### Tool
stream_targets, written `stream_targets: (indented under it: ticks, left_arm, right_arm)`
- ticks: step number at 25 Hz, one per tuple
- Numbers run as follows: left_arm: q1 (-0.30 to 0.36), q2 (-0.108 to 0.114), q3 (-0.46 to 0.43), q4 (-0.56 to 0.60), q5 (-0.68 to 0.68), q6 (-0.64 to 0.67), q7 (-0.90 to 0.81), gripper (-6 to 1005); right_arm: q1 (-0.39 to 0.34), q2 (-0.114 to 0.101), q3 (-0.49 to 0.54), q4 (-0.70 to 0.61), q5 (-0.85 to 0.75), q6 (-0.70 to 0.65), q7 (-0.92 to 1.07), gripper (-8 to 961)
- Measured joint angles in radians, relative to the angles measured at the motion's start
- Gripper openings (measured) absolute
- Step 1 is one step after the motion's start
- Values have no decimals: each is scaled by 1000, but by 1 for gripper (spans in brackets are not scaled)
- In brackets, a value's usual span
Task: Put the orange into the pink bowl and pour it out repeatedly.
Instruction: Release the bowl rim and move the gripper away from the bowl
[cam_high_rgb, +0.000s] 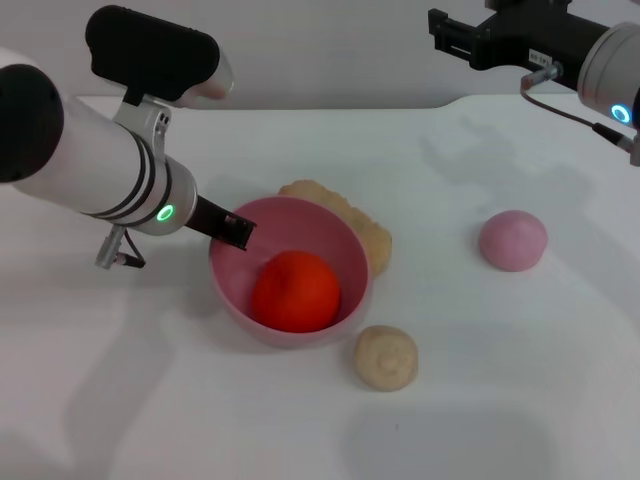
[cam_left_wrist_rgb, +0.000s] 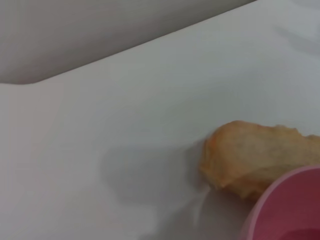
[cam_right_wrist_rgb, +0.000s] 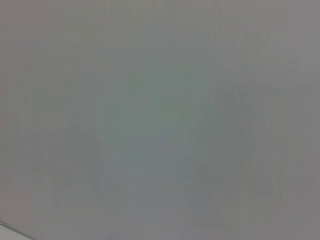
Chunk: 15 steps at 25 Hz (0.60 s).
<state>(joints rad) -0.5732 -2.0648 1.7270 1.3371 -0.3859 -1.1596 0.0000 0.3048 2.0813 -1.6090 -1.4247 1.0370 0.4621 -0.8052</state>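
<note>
The orange (cam_high_rgb: 295, 290) lies inside the pink bowl (cam_high_rgb: 345, 245), which stands on the white table near the middle. My left gripper (cam_high_rgb: 232, 230) is at the bowl's left rim, with a black finger (cam_high_rgb: 236, 229) over the edge, shut on the rim. In the left wrist view the beige bread-like toy shows beside a piece of the bowl's rim (cam_left_wrist_rgb: 287, 205) at the corner. My right gripper (cam_high_rgb: 455, 38) is held high at the far right, away from the bowl. The right wrist view shows only a blank grey surface.
A beige bread-like toy (cam_high_rgb: 372, 235) (cam_left_wrist_rgb: 255, 155) lies against the bowl's far side. A small beige ball (cam_high_rgb: 386, 357) lies just in front of the bowl on the right. A pale pink ball (cam_high_rgb: 512, 240) lies farther right. The table's far edge (cam_high_rgb: 330, 105) runs behind.
</note>
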Motion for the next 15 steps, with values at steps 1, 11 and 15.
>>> stream_targets:
  ticks: [1,11,15]
  left_arm:
    - [0,0,-1,-4,-2,3,0,95]
    - [-1,2,-6,-47,-17,31,0,96]
    - [-7,0,-8,-62,-32,37,-2,97]
  right_arm:
    - [1,0,0,1,0,-1,0,734]
    - [7,-1,-7,11,0,-4,0,740]
    - [7,-2,-9,11,0,-4,1,743]
